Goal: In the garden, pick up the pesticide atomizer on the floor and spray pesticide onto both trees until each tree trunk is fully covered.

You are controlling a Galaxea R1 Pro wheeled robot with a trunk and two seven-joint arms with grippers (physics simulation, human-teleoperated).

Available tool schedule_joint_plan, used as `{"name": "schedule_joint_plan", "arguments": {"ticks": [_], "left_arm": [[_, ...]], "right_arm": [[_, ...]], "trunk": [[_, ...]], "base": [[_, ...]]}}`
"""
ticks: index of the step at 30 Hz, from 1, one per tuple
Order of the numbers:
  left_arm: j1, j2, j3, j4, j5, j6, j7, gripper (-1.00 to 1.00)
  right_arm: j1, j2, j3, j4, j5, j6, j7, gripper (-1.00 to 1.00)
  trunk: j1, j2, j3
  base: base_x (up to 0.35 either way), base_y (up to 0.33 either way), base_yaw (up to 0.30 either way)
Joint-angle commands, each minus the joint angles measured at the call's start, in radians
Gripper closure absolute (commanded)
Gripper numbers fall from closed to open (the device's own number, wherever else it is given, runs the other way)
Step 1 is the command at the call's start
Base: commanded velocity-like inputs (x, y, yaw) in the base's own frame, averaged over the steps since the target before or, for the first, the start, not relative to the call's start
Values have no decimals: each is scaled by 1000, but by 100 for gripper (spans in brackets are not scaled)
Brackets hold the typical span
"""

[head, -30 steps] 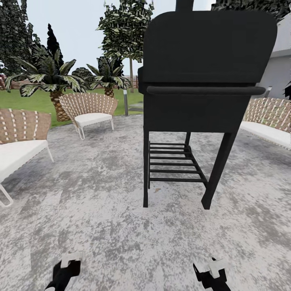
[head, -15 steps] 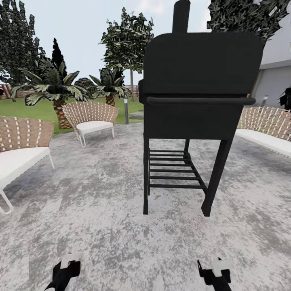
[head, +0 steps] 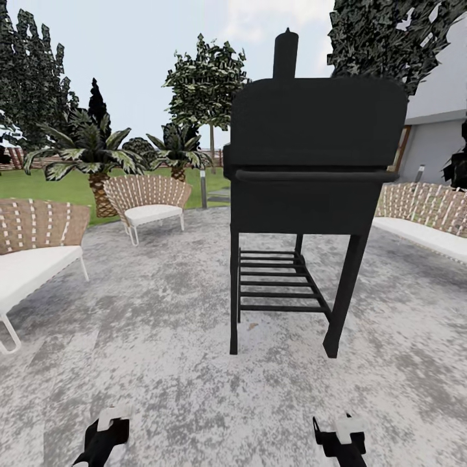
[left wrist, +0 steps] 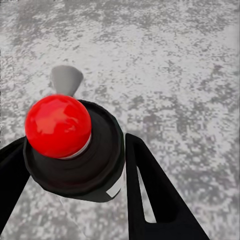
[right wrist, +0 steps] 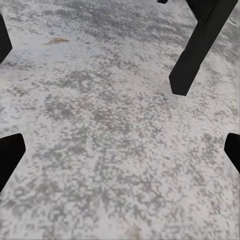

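A tall black metal barbecue smoker point(head: 316, 194) with a slatted lower shelf stands on the mottled grey stone patio point(head: 162, 324), straight ahead of the robot. The left gripper point(left wrist: 75, 165) has its jaws clamped on the pesticide atomizer point(left wrist: 75, 145), a black-collared sprayer with a round red cap (seen from above). The right gripper point(right wrist: 120, 150) is spread wide and holds nothing. Beyond woven wicker chairs with white cushions point(head: 148, 198), a pale-trunked leafy tree point(head: 207, 84) rises from the green lawn point(head: 71, 185).
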Motion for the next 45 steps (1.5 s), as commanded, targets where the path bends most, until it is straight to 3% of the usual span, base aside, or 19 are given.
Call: {"name": "schedule_joint_plan", "arguments": {"ticks": [1,17,30,45], "left_arm": [[-1,0,1,1,3,-3,0,100],[0,0,1,1,4,-2,0,100],[0,0,1,1,4,-2,0,100],[0,-1,1,0,4,-1,0,100]], "right_arm": [[0,0,5,1,9,-1,-10,-100],[-1,0,7,2,12,-1,-9,-100],[-1,0,7,2,12,-1,-9,-100],[0,0,7,2,12,-1,-9,-100]], "trunk": [[-4,7,2],[-66,119,52],[-115,210,93],[-115,210,93]], "base": [[0,0,0],[0,0,11],[0,0,254],[4,0,276]]}}
